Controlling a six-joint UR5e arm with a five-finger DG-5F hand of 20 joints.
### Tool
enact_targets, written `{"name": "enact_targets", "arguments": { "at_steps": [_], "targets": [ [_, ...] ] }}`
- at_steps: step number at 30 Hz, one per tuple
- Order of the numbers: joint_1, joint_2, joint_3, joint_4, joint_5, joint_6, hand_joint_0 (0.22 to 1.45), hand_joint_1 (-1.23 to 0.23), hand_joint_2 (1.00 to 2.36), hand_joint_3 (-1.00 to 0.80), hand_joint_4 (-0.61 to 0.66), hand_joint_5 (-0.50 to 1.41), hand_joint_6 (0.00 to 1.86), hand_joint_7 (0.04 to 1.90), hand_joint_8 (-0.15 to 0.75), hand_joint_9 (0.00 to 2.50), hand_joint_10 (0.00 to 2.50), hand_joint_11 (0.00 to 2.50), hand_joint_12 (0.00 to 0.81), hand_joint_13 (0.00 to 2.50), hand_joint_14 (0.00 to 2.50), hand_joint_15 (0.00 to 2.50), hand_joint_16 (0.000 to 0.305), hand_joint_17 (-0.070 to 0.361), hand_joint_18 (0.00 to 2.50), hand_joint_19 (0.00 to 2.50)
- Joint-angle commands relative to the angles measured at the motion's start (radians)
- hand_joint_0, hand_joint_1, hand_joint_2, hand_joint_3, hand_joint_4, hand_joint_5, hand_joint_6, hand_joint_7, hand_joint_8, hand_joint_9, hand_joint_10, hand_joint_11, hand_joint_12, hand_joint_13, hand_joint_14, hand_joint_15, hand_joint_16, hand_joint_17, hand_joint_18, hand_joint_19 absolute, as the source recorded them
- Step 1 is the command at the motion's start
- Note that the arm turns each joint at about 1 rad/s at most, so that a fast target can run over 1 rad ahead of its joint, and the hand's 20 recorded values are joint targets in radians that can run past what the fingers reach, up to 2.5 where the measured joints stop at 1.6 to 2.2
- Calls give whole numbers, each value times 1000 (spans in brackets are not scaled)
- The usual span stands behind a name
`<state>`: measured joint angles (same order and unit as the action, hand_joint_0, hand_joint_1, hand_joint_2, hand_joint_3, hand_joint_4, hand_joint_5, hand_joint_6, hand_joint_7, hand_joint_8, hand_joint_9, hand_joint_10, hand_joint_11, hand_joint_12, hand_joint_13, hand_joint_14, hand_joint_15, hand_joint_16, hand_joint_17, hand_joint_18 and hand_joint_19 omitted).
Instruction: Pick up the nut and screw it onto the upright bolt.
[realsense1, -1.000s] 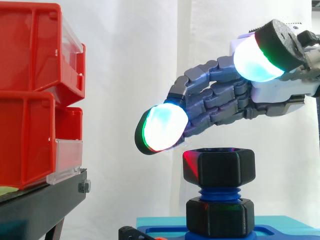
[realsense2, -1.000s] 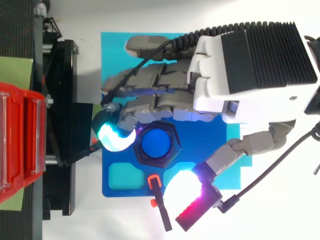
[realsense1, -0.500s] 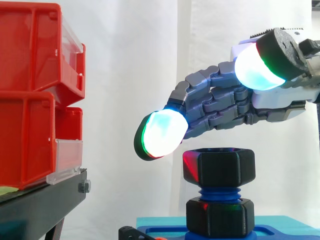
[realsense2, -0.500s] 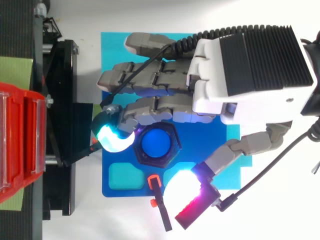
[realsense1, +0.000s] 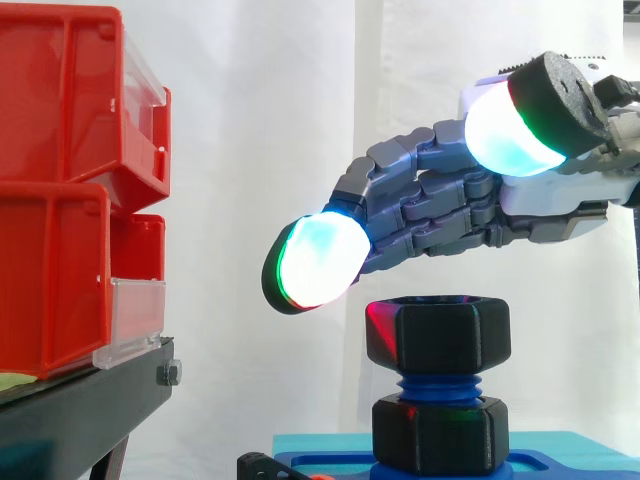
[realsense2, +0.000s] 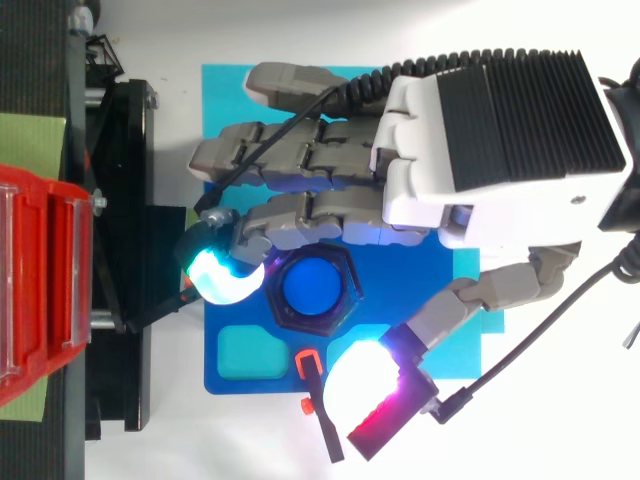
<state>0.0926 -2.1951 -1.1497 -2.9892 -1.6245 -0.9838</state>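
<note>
**Hand (realsense1: 440, 200) hovers, fingers spread and empty, just above the nut (realsense1: 438, 338) perched on the blue bolt (realsense1: 437, 387).**
We fear a skewed grip could cross-thread it.

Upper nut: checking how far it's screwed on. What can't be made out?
Side view: how deep the bolt sits in the upper nut; the nut's wall hides it.
Side view: blue base, cut by the bottom edge.
Top view: lower nut, under the upper one.
</note>
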Motion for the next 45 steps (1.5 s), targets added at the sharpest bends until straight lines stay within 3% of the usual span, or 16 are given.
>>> {"name": "enact_targets", "arguments": {
  "at_steps": [1, 8, 16, 35, 40, 45],
  "targets": [
    [1, 0, -1, -4, 0, -3, 421, -360, 1000, -500, 178, -214, 501, 625, 219, 6, 0, 0, 345, 0, 0, 0, 48, 108, 0, 0],
    [6, 0, -1, -2, 0, -4, 422, -357, 1000, -500, 179, -212, 501, 627, 223, 28, 0, 0, 342, 0, 0, 0, 47, 107, 0, 0],
    [18, 2, -1, -4, 23, -4, 424, -380, 1000, -500, 185, -203, 501, 626, 233, 89, 0, 0, 337, 12, 0, 0, 46, 103, 0, 0],
    [19, 0, -1, -11, 23, -4, 445, -409, 1000, -500, 199, -190, 501, 641, 245, 187, 0, 0, 327, 90, 0, 0, 42, 95, 0, 0],
    [19, 0, -1, -17, 23, -4, 445, -291, 1000, -500, 189, -182, 501, 643, 253, 277, 0, 0, 326, 122, 0, 0, 42, 94, 0, 0],
    [19, 0, -1, -17, 23, -4, 445, -261, 1000, -500, 201, -173, 501, 654, 257, 316, 0, 0, 321, 155, 0, 0, 39, 89, 0, 0]
  ]
}}
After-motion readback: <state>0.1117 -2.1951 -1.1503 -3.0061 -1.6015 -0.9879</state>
